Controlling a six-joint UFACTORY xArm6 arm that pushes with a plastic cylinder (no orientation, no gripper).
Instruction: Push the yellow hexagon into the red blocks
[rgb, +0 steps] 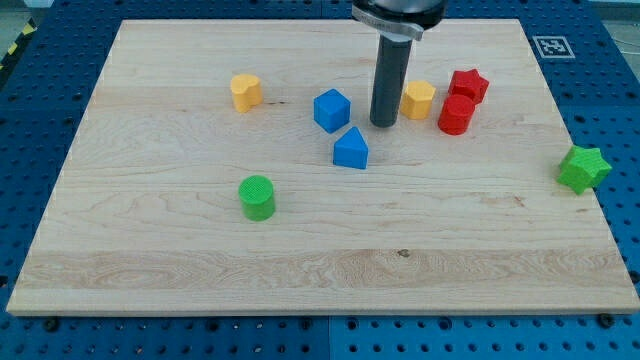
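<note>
Nearest the camera stood the green cylinder (257, 197). No pincer existed; my tip (383, 124) sat just left of the yellow hexagon (418, 99), which nearly touched the red blocks (461, 101). A short, straight rightward push seemed best.

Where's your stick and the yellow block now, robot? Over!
My tip just left of the yellow hexagon, between it and the blue cube. Hexagon beside the red cylinder and red star. Nothing in between.
</note>
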